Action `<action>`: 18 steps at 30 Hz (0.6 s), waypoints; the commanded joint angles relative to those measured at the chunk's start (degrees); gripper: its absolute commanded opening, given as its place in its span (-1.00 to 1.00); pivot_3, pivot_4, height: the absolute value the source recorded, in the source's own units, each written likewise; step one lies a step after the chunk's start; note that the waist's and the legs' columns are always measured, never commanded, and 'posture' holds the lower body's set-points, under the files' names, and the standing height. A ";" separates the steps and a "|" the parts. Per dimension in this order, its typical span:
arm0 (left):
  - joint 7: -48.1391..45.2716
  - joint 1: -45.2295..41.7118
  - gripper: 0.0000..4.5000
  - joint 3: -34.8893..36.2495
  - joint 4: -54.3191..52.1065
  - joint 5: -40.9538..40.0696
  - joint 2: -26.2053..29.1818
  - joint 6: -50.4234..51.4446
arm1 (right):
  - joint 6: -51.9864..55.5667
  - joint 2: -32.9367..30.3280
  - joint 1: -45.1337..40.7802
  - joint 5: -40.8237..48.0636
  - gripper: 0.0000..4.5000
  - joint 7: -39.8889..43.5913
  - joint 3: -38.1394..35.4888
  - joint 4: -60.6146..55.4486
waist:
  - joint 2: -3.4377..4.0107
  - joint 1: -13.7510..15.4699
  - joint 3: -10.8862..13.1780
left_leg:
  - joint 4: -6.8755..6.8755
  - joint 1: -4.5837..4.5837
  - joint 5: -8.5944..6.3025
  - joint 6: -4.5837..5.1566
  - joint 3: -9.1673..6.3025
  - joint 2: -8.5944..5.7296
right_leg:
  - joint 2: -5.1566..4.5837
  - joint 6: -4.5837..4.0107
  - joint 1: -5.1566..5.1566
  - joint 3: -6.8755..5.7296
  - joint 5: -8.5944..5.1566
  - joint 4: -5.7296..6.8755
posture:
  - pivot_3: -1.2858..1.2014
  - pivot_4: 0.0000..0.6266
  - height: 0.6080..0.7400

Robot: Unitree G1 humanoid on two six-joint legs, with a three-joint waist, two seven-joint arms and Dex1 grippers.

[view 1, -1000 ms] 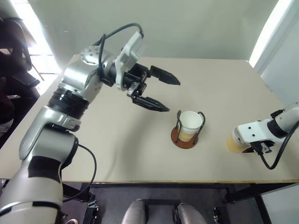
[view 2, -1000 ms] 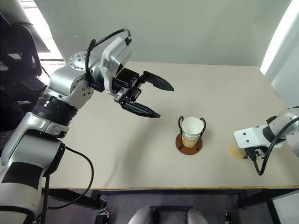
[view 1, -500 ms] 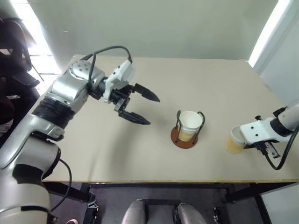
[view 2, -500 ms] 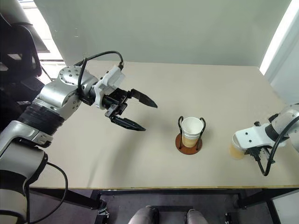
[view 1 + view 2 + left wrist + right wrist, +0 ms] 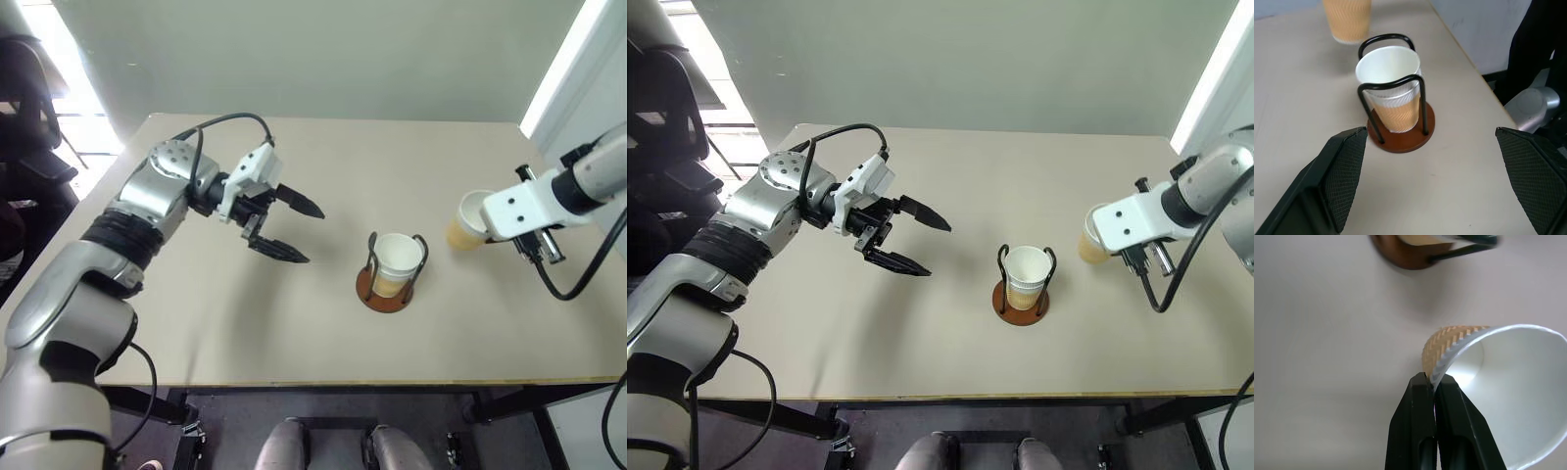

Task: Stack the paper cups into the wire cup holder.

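Head camera, left and right eyes: a beige table [image 5: 294,323] carries the wire cup holder [image 5: 392,274] near its middle, nearer the front edge than the back. One paper cup [image 5: 400,257] stands upright in the holder, mouth up, its long axis vertical between the two dark wire loops. To the holder's right, the right gripper [image 5: 1434,382] holds a second paper cup [image 5: 468,219] off the table, tilted so its white mouth faces up and away from the holder. The left gripper [image 5: 294,230] hangs over the table's left half, fingers spread wide and empty, pointing toward the holder and well apart from it. Bare tabletop lies all round the holder, with wide open room behind it and to its left; the front edge is close.

Left wrist camera: the two black fingers [image 5: 1342,176] stand far apart with nothing between them, framing the wire cup holder and its upright cup. The reddish-brown base sits flat on the table, near an edge beyond which the floor drops away. The second cup's tan ribbed wall hangs just past the holder.

Right wrist camera: the two fingers are pressed together on the rim of the lifted cup, pinching its wall, white inside facing the camera. The cup's axis lies aslant to the table. The holder's base lies beyond it, with bare table between.
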 commanded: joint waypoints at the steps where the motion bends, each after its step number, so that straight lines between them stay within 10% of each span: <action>1: -1.64 -1.66 1.00 -0.20 1.37 0.13 -0.49 -2.15 | -0.01 1.52 -5.43 -0.95 -0.98 0.22 0.62 0.60 | 0.01 -0.11 0.01 | -0.01 0.00 0.00 0.00 0.00 0.00 | 0.00 0.00 -0.04 0.01 0.00 0.02 | 0.03 -0.52 1.00; 18: -1.64 -0.49 1.00 -1.99 0.34 -2.50 -1.25 -2.71 | 14.74 0.33 -11.50 12.77 -0.98 0.22 6.17 -11.56 | 0.00 -0.08 0.00 | -0.26 -0.07 -0.01 -0.05 0.02 0.01 | 0.00 -0.26 -0.19 -0.04 -0.29 0.07 | 0.03 -0.52 1.00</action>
